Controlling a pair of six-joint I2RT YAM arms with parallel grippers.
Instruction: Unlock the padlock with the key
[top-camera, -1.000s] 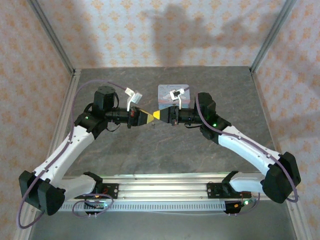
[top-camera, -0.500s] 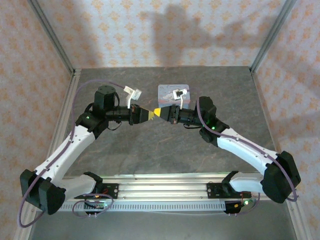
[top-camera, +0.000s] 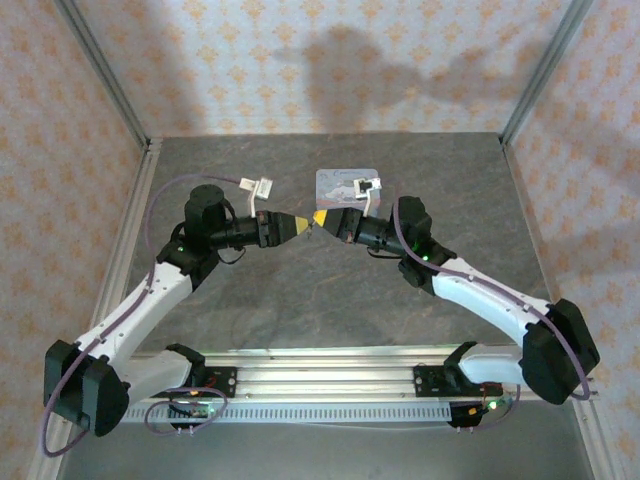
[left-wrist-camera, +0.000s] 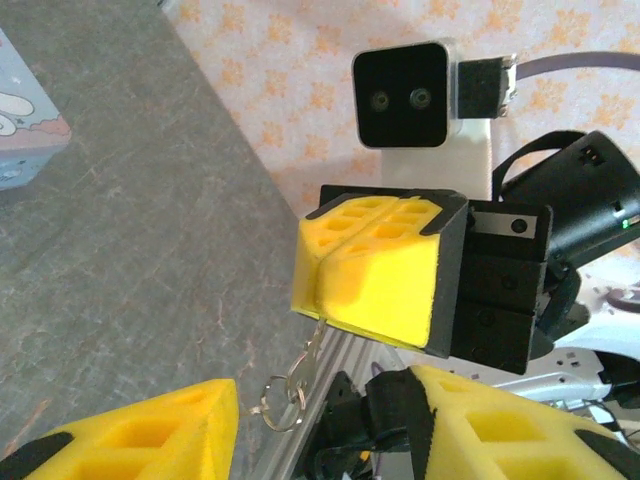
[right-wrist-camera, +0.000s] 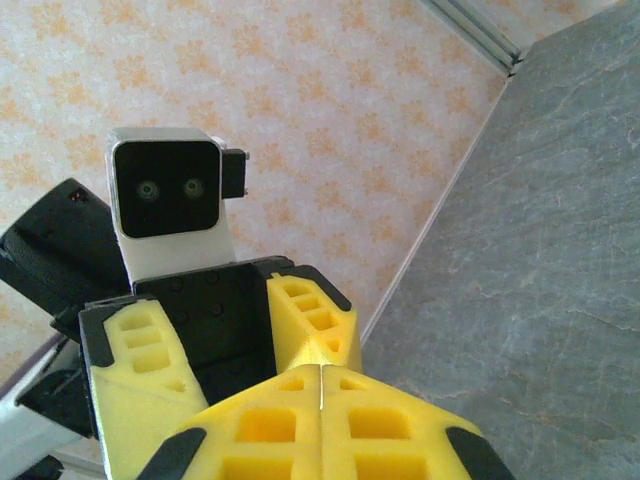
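Observation:
Both grippers meet tip to tip in the air over the middle of the table. My right gripper (top-camera: 320, 220) is shut, and in the left wrist view a thin silver key (left-wrist-camera: 318, 338) pokes down out of the seam of its yellow fingers (left-wrist-camera: 370, 270). A small wire ring (left-wrist-camera: 283, 397) hangs from the key. My left gripper (left-wrist-camera: 310, 425) stands open, its two yellow fingers apart on either side of the hanging ring without pressing on it. From above, the left gripper (top-camera: 298, 226) points right at the right one. No padlock is in view.
A pale-blue tin with a cartoon lid (top-camera: 345, 183) lies on the grey table just behind the two grippers; its corner also shows as the tin (left-wrist-camera: 25, 130) in the left wrist view. The aluminium rail (top-camera: 320, 375) with the arm bases runs along the near edge.
My left gripper went from shut to open. Both gripper tips shifted a little toward the back of the table, staying together. The right gripper stayed shut.

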